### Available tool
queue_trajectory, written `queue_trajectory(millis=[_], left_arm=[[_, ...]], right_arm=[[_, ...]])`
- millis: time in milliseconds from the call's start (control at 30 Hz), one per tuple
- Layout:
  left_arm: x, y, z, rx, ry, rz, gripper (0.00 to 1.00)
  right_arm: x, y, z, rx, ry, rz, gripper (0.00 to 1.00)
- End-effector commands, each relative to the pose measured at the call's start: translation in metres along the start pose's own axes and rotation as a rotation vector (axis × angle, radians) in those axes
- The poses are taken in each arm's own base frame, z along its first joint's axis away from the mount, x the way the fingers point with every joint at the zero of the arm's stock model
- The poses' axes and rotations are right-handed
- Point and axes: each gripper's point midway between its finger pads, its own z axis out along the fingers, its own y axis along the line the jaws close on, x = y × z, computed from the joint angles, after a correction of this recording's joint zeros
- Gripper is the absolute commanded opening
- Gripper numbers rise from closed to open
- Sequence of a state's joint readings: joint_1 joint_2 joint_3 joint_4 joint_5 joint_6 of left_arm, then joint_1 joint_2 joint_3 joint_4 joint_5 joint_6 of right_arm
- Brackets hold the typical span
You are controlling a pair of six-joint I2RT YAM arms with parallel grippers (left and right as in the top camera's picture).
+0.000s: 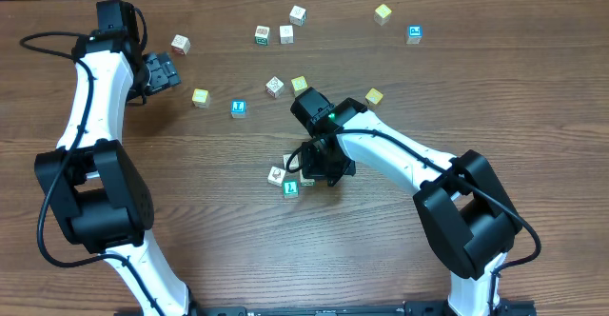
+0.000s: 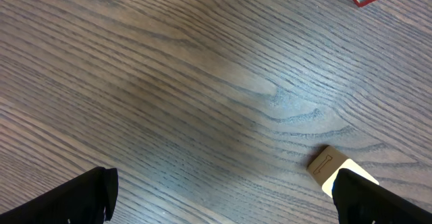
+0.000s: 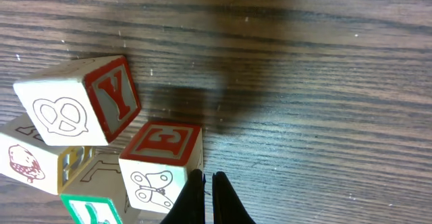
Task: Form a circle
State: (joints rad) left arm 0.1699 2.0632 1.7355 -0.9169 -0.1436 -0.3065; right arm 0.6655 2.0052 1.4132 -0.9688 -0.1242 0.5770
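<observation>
1. The left gripper [image 1: 164, 71] hangs at the left of the table [image 1: 476, 88], jaws spread wide and empty, well apart from the group.
2. The circle [image 1: 289, 176] lies near the middle. It is a tight cluster of small wooden cubes with whitish faces, red letters and line drawings, and one green-faced cube [image 3: 91, 210]. They look light, rigid and smooth, and likely to slide or tip. Pushing low on a flat side seems safer than pinching.
3. The right gripper [image 3: 205, 187] has its fingers pressed together on nothing, tips just beside the E cube [image 3: 162, 158].
</observation>
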Motion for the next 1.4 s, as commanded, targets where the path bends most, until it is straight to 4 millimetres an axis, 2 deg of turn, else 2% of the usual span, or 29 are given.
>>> queue_trajectory(millis=[0,1367], left_arm=[[0.0005,-0.0021,-0.0032,-0.001,-0.007,0.014,1.0],[0.0005,-0.0019,-0.0032,-0.001,-0.007,0.014,0.99]], right_arm=[[0.0013,-0.0002,0.0025,0.002,0.005,0.009,0.04],[-0.0021,0.0015,0.0022,-0.007,-0.008,0.008,0.04]])
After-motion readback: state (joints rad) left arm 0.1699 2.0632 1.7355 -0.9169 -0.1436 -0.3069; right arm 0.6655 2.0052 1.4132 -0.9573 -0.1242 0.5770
